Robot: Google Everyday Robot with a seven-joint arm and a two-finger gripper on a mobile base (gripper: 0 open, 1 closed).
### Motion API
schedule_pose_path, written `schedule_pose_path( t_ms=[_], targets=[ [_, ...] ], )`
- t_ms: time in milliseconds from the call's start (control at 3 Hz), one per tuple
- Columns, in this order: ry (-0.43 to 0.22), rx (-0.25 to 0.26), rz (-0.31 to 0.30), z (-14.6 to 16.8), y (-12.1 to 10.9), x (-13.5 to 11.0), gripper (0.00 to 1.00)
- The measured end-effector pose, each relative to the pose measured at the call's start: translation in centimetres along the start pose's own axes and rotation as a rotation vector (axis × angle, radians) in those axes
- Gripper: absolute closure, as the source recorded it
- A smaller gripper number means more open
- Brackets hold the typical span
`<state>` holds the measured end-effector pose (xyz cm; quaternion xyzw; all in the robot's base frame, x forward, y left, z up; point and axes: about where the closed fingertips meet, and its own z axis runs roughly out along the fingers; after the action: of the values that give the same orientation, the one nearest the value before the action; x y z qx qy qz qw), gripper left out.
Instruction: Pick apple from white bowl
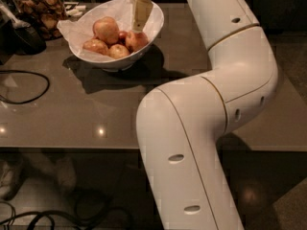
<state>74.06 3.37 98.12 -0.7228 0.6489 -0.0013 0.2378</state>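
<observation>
The hand (142, 12) hangs inside the white bowl (155, 27) on the worktop (86, 111), with the apple (135, 40) just below its tip and the other apples (106, 30) to its left, and the hand is tilted off straight down; how far open it is cannot be told.

Hand (141, 14) over white bowl (157, 22): upper part cut off at top edge, hides bowl wall behind it. Arm (201, 128) covers much of tabletop (72, 114). Jar (41, 8) cropped at top.
</observation>
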Motion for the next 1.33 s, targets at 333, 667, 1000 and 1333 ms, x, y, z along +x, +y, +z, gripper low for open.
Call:
schedule_pose_path(
  t_ms=[333, 667, 1000, 1333],
  targets=[
    [0.004, -0.018, 0.009, 0.9, 0.2, 0.2, 0.43],
    [0.007, -0.037, 0.018, 1.8, 0.4, 0.5, 0.42],
    [0.011, -0.057, 0.030, 2.7, 0.6, 0.9, 0.42],
    [0.012, -0.071, 0.039, 3.1, 0.8, 1.1, 0.33]
  ],
)
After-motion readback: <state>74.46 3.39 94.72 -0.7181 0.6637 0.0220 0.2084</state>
